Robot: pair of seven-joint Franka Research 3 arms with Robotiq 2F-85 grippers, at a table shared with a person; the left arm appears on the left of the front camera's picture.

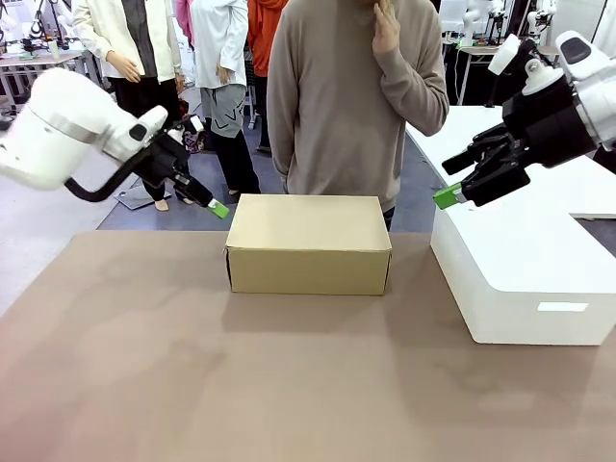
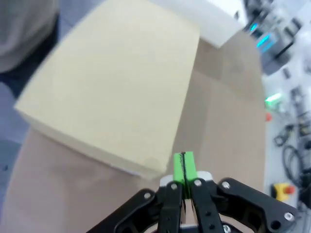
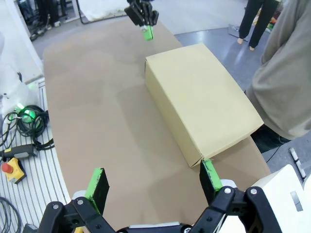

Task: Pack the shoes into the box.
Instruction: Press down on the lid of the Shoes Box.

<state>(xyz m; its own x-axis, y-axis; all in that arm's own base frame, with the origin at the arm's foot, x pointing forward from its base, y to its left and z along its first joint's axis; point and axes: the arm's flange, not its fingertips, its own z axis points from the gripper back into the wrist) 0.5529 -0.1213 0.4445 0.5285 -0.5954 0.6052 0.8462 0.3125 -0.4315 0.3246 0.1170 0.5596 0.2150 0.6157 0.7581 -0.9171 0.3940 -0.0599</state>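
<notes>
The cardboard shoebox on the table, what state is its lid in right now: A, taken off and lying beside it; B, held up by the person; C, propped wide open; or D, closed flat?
D: the cardboard shoebox sits with its lid flat and shut, seen from the front and from both wrist views, while the person stands behind it with no hand on it.

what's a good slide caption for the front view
Closed cardboard box centred on the table, left pincer shut, right pincer open, person standing behind.
</notes>
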